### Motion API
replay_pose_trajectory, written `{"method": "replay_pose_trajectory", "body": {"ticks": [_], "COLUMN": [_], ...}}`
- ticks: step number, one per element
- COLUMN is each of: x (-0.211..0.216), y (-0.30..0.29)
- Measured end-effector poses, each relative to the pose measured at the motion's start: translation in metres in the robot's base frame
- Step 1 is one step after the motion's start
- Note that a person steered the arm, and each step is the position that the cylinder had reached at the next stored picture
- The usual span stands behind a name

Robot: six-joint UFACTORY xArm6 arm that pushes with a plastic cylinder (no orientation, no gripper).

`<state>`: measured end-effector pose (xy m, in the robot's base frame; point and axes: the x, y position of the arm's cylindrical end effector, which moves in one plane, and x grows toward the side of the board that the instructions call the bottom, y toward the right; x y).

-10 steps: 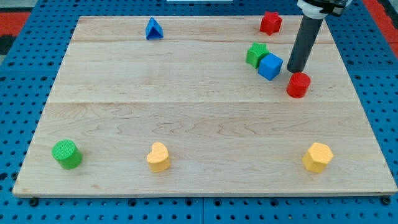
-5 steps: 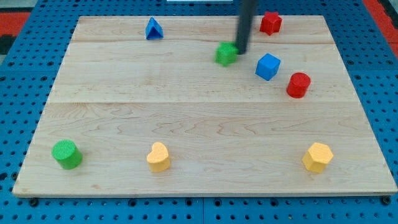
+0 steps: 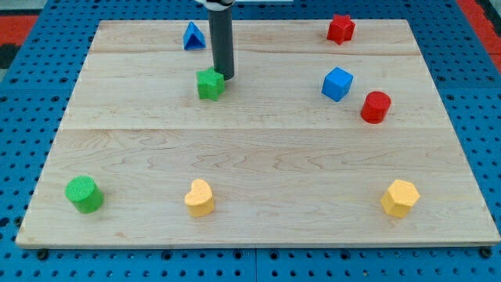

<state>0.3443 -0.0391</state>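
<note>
Blocks lie around the green star block point(image 3: 209, 84): blue triangle point(image 3: 193, 36) above-left of it, my tip point(image 3: 225, 77) touching its upper right edge, blue cube point(image 3: 337, 84) and red cylinder point(image 3: 376, 107) well apart rightward. My end effector shows.

Green star point(image 3: 209, 84) by dark tip point(image 3: 225, 77); blue triangle point(image 3: 193, 35); red star point(image 3: 340, 28); pale wooden board point(image 3: 258, 164)

The robot showed only as a straight, dark grey rod, smooth and round, unmarked along its length. A white collar capped its upper end. My tip point(image 3: 225, 77) was blunt and dark like the rod.
</note>
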Motion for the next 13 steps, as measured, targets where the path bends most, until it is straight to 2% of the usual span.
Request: {"method": "replay_pose_trajectory", "body": {"ticks": [1, 3, 4, 5, 10, 13], "x": [0.016, 0.013, -0.008, -0.012, -0.012, -0.012], "y": [-0.003, -0.144, -0.138, -0.119, -0.104, -0.072]}}
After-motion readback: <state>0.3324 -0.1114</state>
